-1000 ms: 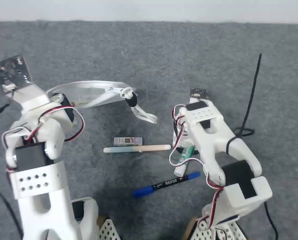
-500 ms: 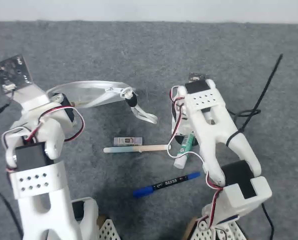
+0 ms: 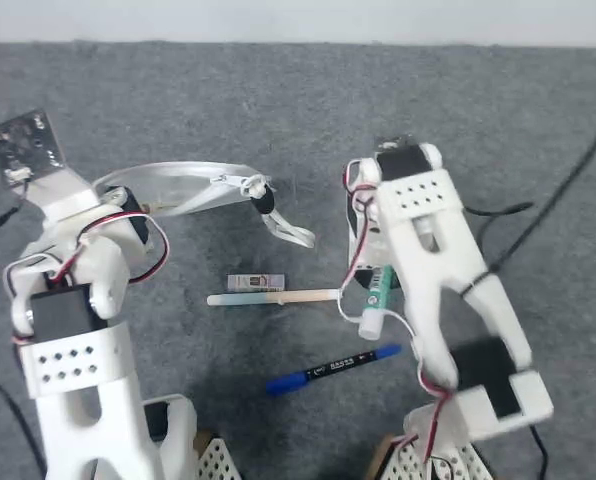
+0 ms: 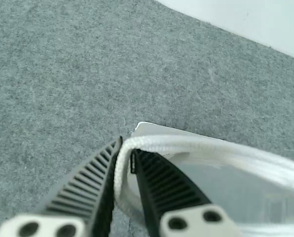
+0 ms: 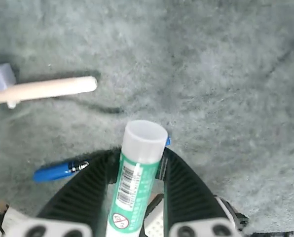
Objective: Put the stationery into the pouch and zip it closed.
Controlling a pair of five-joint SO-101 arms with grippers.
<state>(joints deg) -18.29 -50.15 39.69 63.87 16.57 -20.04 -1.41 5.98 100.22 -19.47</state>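
Grey carpet (image 3: pixel 428 120); glue stick (image 5: pixel 137 170) between right fingers (image 5: pixel 83 190), pouch rim (image 4: pixel 186 144) between left fingers (image 4: pixel 88 185).

Right arm (image 3: pixel 428 230) has lifted up, and the glue stick (image 3: pixel 379 297) went along, pinched in the right fingers (image 5: pixel 184 190). A second ago the stick's capped end sat right by the marker (image 3: pixel 333 368) tip. Now there's a clear gap, and the marker's left behind the fingers. The black cable (image 3: pixel 553 192) beside that arm swung over too, and it's leaning way out sideways instead of standing up.
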